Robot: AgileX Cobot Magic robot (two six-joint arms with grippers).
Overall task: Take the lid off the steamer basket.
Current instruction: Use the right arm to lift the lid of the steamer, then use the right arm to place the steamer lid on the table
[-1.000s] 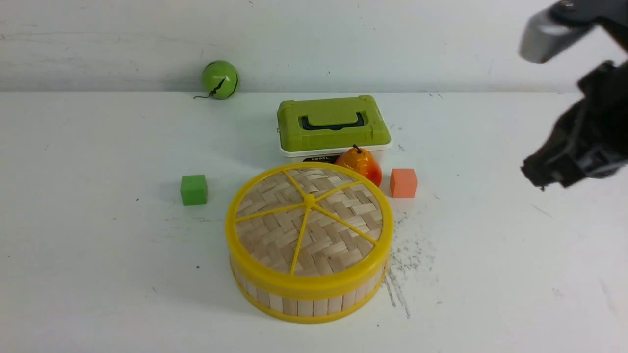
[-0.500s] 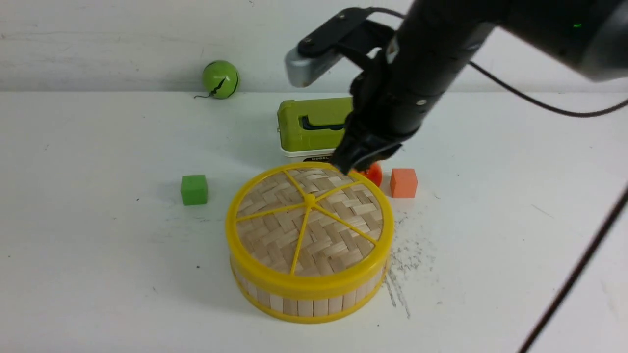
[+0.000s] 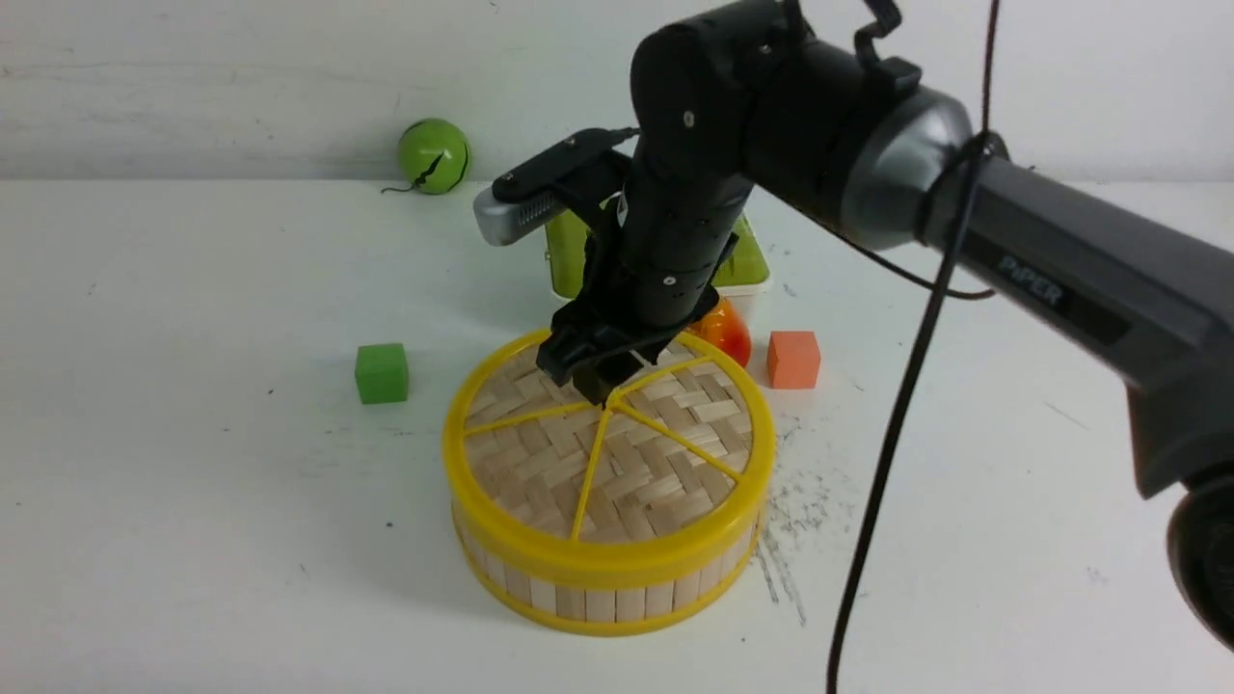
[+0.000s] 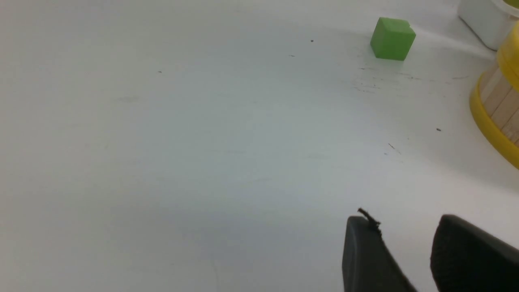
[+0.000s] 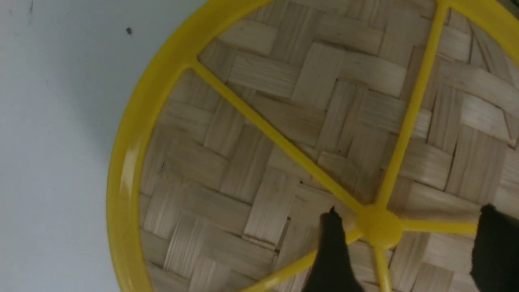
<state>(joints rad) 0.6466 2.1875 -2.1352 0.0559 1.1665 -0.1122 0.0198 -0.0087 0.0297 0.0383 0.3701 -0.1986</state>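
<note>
The lid (image 3: 617, 453), woven bamboo with a yellow rim and spokes, sits on the steamer basket (image 3: 598, 602) at the table's front centre. My right gripper (image 3: 598, 381) is open and points down right at the lid's hub. In the right wrist view the lid (image 5: 284, 121) fills the picture, and the right gripper (image 5: 409, 227) has one fingertip on each side of the yellow hub (image 5: 379, 227), holding nothing. My left gripper (image 4: 405, 227) is open and empty, low over bare table to the left of the basket (image 4: 496, 109). It does not show in the front view.
A green-lidded white box (image 3: 750, 258) stands behind the basket, partly hidden by the right arm. An orange pear-like fruit (image 3: 725, 333) and an orange cube (image 3: 792, 359) lie just behind the basket's right side. A green cube (image 3: 381, 373) is to its left. A green ball (image 3: 433, 155) rests by the back wall.
My right arm has swung in from the right edge, passed in front of the green box and come down onto the lid's centre. Lid and basket have not moved.
</note>
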